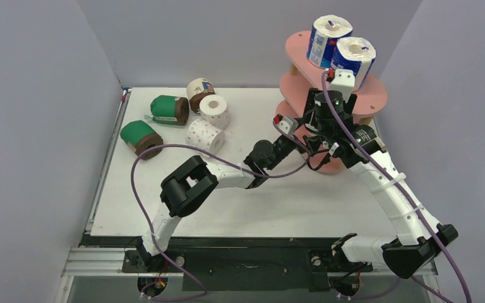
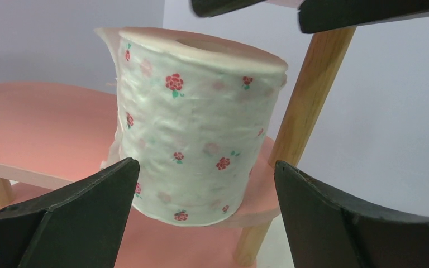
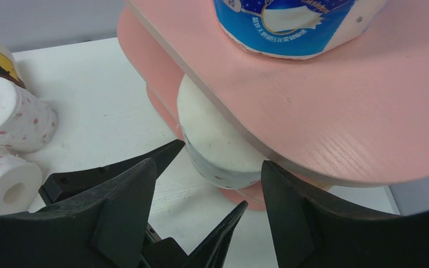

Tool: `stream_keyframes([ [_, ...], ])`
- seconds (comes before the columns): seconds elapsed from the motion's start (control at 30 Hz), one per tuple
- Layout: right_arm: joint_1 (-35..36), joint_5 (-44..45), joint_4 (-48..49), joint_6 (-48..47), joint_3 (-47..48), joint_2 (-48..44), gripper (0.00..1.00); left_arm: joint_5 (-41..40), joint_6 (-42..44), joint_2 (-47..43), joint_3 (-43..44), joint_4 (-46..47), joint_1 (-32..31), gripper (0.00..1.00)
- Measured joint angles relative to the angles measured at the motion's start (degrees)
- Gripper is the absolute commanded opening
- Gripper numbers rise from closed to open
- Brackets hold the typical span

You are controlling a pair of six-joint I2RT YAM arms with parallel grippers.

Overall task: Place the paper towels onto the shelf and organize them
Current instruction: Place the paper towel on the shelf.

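- Dotted roll (image 2: pixel 195 128): upright on middle board of shelf (image 1: pixel 374 96), out at the board's edge, just beside wooden post (image 2: pixel 313 95), under top board (image 3: pixel 313 111).
- Likely light, soft and squashy under pressure. Thin wrap looks crinkled, probably a bit slick. Hollow core, so sides would give first.
- Best taken across the round flank at mid-height, with a gentle squeeze. Too hard would dent it; too low would catch the board edge.
- Left claw (image 2: pixel 204 167): spread wide, holding nothing. Fingers either side of the roll's lower half, nearer the camera, apart from it as far as can be told.
- Right claw (image 3: pixel 208 164): fingers apart, nothing between them. Poised above and in front of shelf, dotted roll beyond the tips and tucked beneath top board. Left claw's fingers visible below.
- Blue-wrapped rolls (image 1: pixel 328 38): two, side by side on top board.
- Five more rolls on table (image 1: pixel 259 202), far-left, well apart from shelf: green rolls (image 1: pixel 169 108), one cream-wrapped roll (image 1: pixel 199 92), two more dotted.
- Risk, as judged: standing close to the edge, so a nudge could tip it off.
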Motion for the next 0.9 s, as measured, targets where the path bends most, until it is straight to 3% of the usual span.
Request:
stream_keyframes([
  [0.47,-0.3,-1.8,5.4,0.1,-7.0,-15.4,0.65,1.2,-0.1,2.7,3.7,-1.9,2.2,0.89],
  [0.9,-0.2,-2.5,7.4,0.1,-12.0,-19.0,0.65,7.0,-1.1,4.8,8.5,-4.3,2.7,0.87],
])
